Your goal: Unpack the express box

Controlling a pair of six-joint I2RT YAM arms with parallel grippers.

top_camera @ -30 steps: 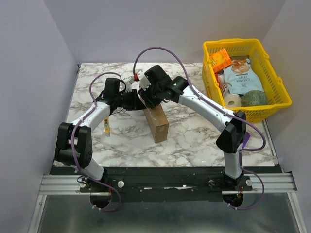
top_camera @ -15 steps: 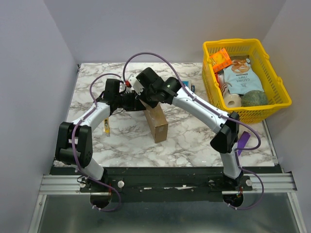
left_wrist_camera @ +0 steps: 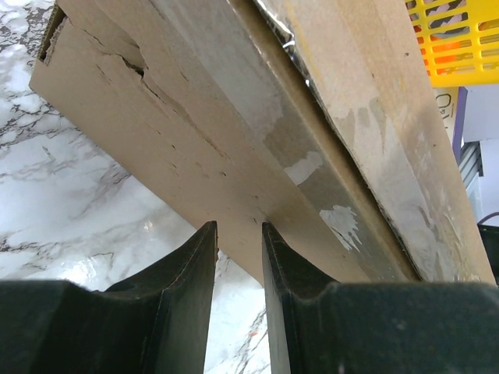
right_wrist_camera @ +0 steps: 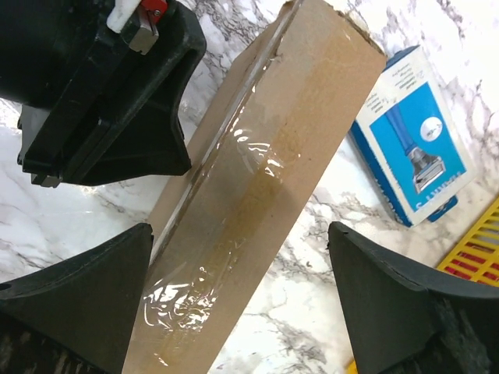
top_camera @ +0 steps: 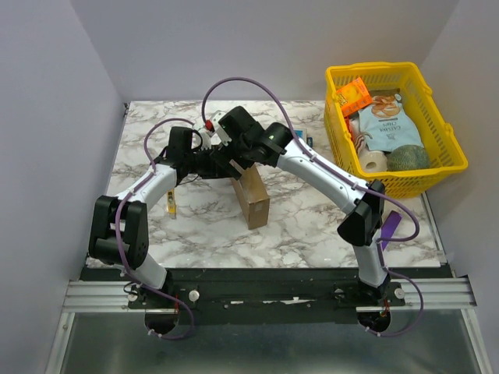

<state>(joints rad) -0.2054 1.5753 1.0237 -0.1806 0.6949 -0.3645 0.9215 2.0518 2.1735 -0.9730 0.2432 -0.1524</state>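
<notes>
Black plastic at far left: the left pincer (left_wrist_camera: 236, 227), fingers drawn near together, the narrow slot right at the lower edge of the express box (top_camera: 251, 199); cannot tell whether pinching it. Stands on a long edge mid-bench (top_camera: 312, 218), taped narrow side uppermost. Straddled from above by the right pincer (right_wrist_camera: 240, 234), spread wide. Further right, a blue box (right_wrist_camera: 413, 148) flat on the marble, then a yellow basket (top_camera: 448, 136).

Brown express box (top_camera: 251, 199); white-grey marbled table (top_camera: 312, 222); yellow basket (top_camera: 425, 181); blue box (right_wrist_camera: 413, 144).
</notes>
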